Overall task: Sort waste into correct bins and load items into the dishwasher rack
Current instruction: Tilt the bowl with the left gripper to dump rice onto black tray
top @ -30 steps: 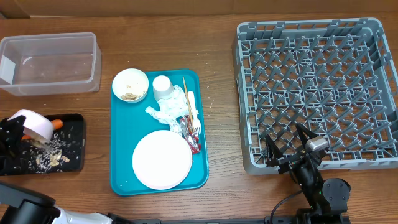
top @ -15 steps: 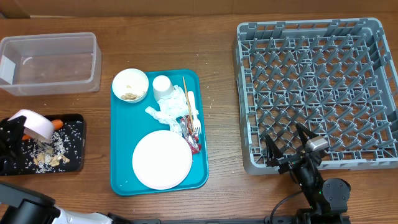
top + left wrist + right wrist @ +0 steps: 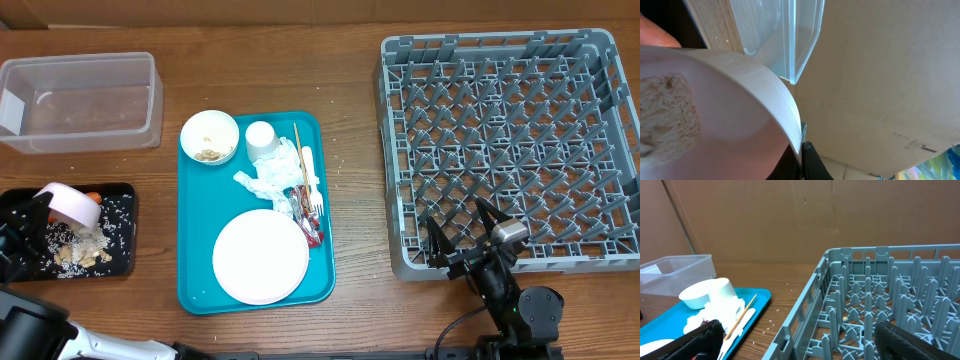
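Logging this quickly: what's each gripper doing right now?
Left gripper: shut on the pink bowl, tipped over the black tray.
Right gripper: open, holding nothing.

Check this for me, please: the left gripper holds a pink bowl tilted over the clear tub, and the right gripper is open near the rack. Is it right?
One thing is wrong. The bowl is tilted over the black tray, not the clear tub; the overhead view shows it. The rest holds: the left gripper holds the bowl, and the right gripper is open near the rack.
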Controlling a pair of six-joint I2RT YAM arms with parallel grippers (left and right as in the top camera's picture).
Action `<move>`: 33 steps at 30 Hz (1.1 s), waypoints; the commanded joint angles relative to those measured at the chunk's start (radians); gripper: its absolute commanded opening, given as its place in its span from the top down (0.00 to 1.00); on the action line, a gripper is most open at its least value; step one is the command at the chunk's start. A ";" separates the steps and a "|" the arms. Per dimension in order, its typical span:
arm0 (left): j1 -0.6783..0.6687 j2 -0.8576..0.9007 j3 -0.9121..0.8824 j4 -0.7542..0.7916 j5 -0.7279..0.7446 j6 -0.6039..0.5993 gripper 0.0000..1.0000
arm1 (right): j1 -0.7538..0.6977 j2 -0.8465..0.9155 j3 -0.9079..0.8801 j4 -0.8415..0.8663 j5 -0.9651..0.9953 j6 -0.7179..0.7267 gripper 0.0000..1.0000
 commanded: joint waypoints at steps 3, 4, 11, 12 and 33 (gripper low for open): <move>0.000 0.014 -0.004 -0.007 0.039 0.056 0.96 | 0.007 -0.007 -0.010 0.005 0.010 0.003 0.00; 0.000 0.014 -0.004 -0.006 0.046 0.057 0.96 | 0.007 -0.007 -0.010 0.006 0.010 0.003 0.00; 0.003 0.014 -0.004 0.063 0.144 0.067 0.96 | 0.007 -0.007 -0.010 0.005 0.010 0.003 0.00; 0.003 0.014 -0.004 0.090 0.129 0.052 0.96 | 0.007 -0.007 -0.010 0.005 0.010 0.003 0.00; -0.006 0.014 -0.004 -0.011 0.177 0.265 0.96 | 0.007 -0.007 -0.010 0.005 0.010 0.003 0.00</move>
